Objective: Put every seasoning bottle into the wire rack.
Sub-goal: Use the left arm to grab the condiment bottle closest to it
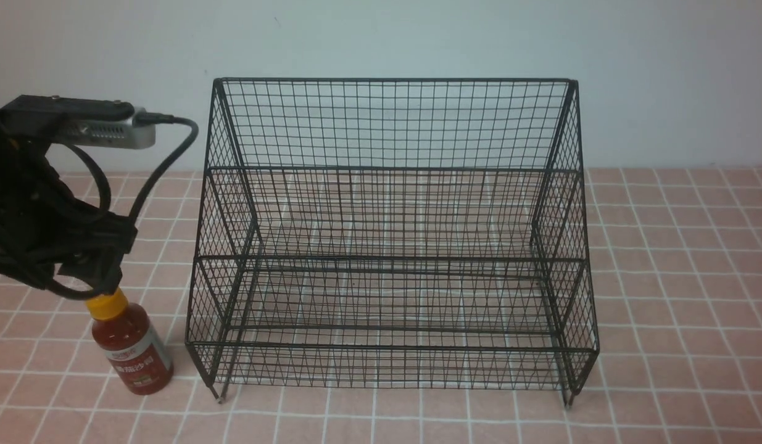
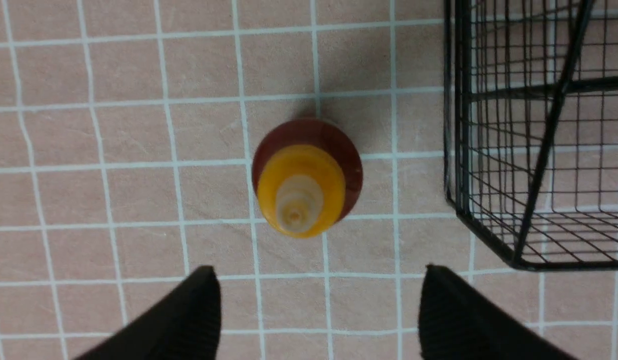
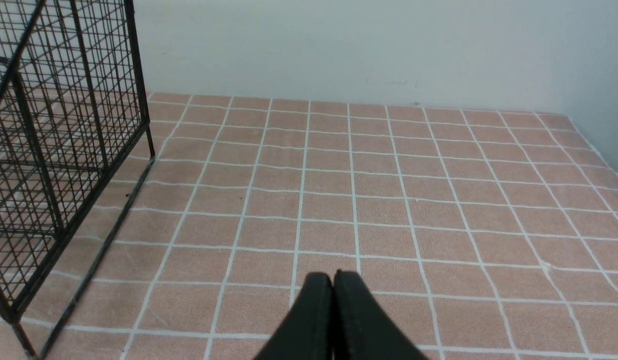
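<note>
One seasoning bottle [image 1: 131, 344] of red sauce with a yellow cap stands upright on the tiled table, just left of the wire rack [image 1: 393, 234]. The rack holds nothing. My left gripper [image 1: 87, 277] hangs directly above the bottle's cap, pointing down, and it hides the nozzle. In the left wrist view the bottle [image 2: 306, 175] is seen from above, and the left gripper [image 2: 316, 280] is open and empty, its fingers apart from the cap. The rack's corner [image 2: 534, 150] is beside the bottle. My right gripper [image 3: 333, 280] is shut and empty, out of the front view.
The table is covered in pink tiles with white joints [image 1: 683, 277]. A pale wall [image 1: 381, 37] stands right behind the rack. The rack's right side [image 3: 53, 150] shows in the right wrist view, to the side of the shut fingers.
</note>
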Controlling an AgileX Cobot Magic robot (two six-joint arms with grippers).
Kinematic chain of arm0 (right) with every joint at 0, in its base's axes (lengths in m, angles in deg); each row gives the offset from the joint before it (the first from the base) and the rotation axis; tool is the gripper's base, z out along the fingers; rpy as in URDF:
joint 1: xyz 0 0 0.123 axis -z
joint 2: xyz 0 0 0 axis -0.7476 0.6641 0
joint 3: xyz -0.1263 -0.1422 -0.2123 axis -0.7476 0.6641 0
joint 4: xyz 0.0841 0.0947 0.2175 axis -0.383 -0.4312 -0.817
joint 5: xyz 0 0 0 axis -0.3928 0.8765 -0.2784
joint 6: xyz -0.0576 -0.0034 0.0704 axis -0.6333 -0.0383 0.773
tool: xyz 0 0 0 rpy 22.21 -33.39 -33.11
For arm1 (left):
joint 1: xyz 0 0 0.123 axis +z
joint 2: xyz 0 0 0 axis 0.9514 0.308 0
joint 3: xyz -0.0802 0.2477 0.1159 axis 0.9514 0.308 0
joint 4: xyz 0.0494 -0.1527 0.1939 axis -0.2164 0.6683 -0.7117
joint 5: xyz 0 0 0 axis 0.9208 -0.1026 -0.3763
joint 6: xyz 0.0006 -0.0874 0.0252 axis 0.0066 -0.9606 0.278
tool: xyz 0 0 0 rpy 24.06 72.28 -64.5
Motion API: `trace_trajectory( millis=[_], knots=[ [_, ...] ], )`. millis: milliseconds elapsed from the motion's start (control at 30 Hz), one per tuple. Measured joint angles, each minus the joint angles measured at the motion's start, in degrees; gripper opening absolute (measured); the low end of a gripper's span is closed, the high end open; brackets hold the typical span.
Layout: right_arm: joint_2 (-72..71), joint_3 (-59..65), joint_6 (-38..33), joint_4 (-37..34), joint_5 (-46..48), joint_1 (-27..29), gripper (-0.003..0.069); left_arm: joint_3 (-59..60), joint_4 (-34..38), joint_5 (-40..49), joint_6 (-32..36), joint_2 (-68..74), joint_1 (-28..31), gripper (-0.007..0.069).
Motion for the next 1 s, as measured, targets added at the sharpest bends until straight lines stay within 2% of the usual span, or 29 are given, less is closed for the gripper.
trace_trajectory(
  millis=[67, 333, 533, 633, 733, 833, 1000],
  knots=[
    [0.0, 0.0, 0.0, -0.1, 0.0, 0.0, -0.0013, 0.0, -1.4, -1.7, 0.0, 1.7, 0.0, 0.0571],
    [0.0, 0.0, -0.1, -0.1, 0.0, 0.0, -0.0013, 0.0, -2.0, -3.3, 0.0, 7.2, 0.0, 0.0576],
    [0.0, 0.0, -0.1, -0.1, 0.0, 0.0, -0.0013, 0.0, -2.2, -3.3, 0.0, 9.8, 0.0, 0.0519],
    [0.0, 0.0, -0.2, -0.1, 0.0, 0.0, -0.0013, 0.0, -2.3, -3.4, 0.0, 10.5, 0.0, 0.0465],
    [0.0, 0.0, -0.2, -0.1, 0.0, 0.0, -0.0013, -0.1, -2.4, -3.8, 0.0, 10.9, 0.0, 0.0391],
    [0.0, 0.0, -0.2, 0.0, 0.0, 0.0, -0.0013, -0.1, -2.3, -4.0, 0.0, 11.1, 0.0, 0.0286],
    [0.0, 0.0, -0.2, 0.0, 0.0, 0.0, -0.0013, -0.1, -2.6, -2.0, 0.0, 11.0, 0.0, 0.0288]
  ],
)
